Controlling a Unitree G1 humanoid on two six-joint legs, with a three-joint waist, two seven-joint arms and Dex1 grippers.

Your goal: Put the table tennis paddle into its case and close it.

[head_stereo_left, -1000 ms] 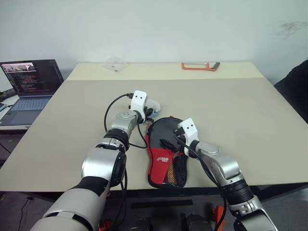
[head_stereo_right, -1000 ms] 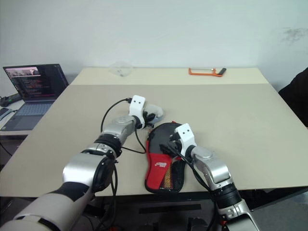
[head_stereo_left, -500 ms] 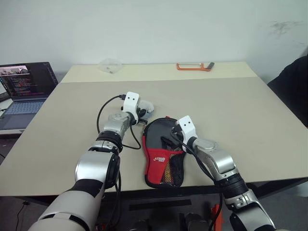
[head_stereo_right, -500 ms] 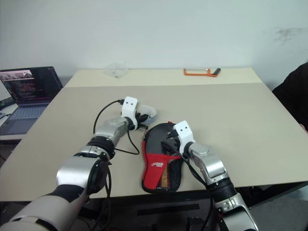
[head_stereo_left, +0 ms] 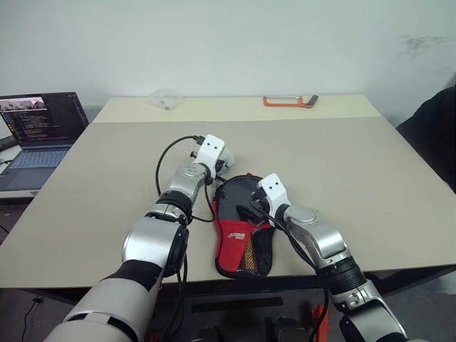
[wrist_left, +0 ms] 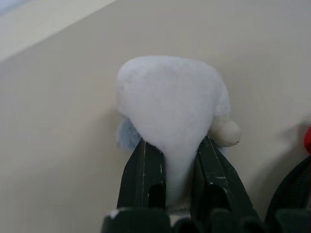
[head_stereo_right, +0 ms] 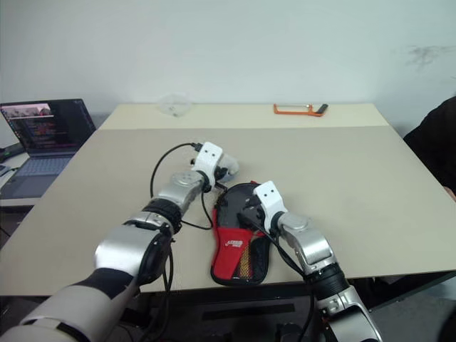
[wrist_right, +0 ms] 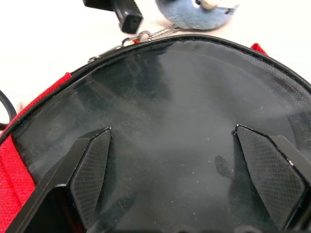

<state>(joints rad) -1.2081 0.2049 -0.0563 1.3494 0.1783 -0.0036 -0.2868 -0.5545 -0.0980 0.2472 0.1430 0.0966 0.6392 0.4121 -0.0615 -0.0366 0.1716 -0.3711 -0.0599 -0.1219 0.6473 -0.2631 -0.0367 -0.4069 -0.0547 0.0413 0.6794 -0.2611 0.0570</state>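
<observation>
Since a second ago: my left gripper (wrist_left: 176, 165) has rolled at the wrist and sits a touch nearer the top rim of the case (head_stereo_left: 239, 239); the right gripper (wrist_right: 187, 160) and the case lie as they did.

Left gripper: clamped on a pale fluffy plush charm (wrist_left: 170, 104) with a small cream bobble, which looks tied to the zipper pull by a fine chain.

Right gripper: jaws spread as wide as they go, both pads (wrist_right: 90, 167) pressing down flat on the dark face beneath them; nothing is pinched between them.

Table tennis paddle: its black rubber face (wrist_right: 180, 111) lies directly under my right gripper, inside the case's zipper rim, with red trim showing at the sides. I judge it to be seated in the pouch.

Case: flat on the table (head_stereo_left: 370, 171), red logo panel and mesh pocket toward the near table edge, round end just beside the left gripper.

Step in hand: I take this as drawing the zipper round by its charm while the right gripper pins the case.

Risks: the plush is soft, so a hard tug could slip it out of the jaws or strain the thin chain; pulling off the zipper's line could drag the case under the right pads instead of closing it; the right pads rest near the rim and could block the slider's path.
</observation>
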